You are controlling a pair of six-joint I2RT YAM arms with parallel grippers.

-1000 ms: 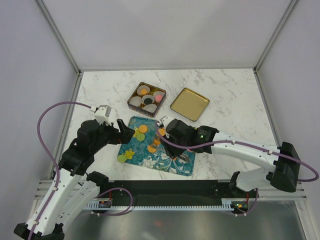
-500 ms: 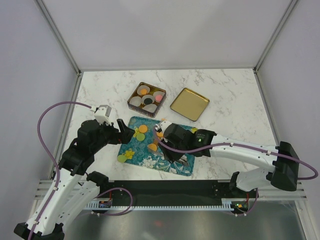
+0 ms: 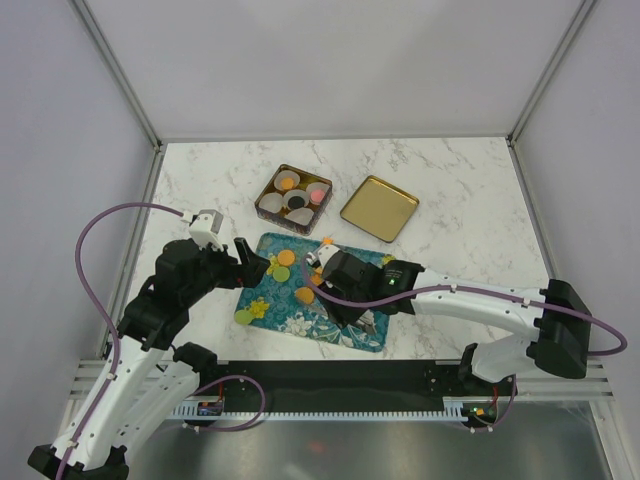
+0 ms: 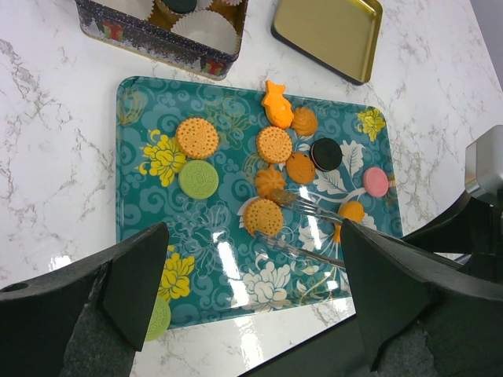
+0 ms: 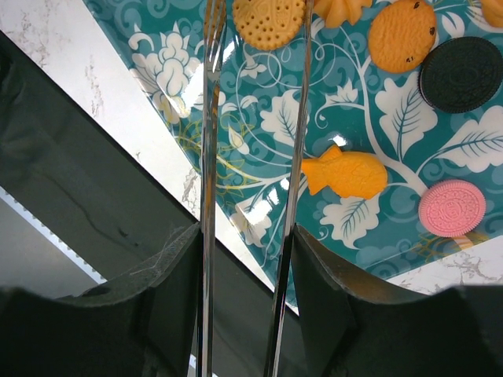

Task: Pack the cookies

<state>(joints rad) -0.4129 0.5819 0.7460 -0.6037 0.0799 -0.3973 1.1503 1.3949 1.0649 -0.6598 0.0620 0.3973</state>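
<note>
Right gripper (image 5: 245,259) clamps tongs (image 5: 208,157); orange round cookie (image 5: 268,21) lies between their tips, straight ahead. Left gripper (image 4: 255,267) gapes wide, farther left.

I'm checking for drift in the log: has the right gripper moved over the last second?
Yes. The right gripper, shut on clear tongs, has shifted slightly nearer the arm bases, away from the gold lid.

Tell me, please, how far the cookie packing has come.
Early stage. Done: an orange cookie, a black cookie and a pink cookie sit in paper cups in the tin. In hand: the right gripper holds tongs whose tips flank a round biscuit. Left: about a dozen cookies on the tray, and the gold lid is off.
</note>
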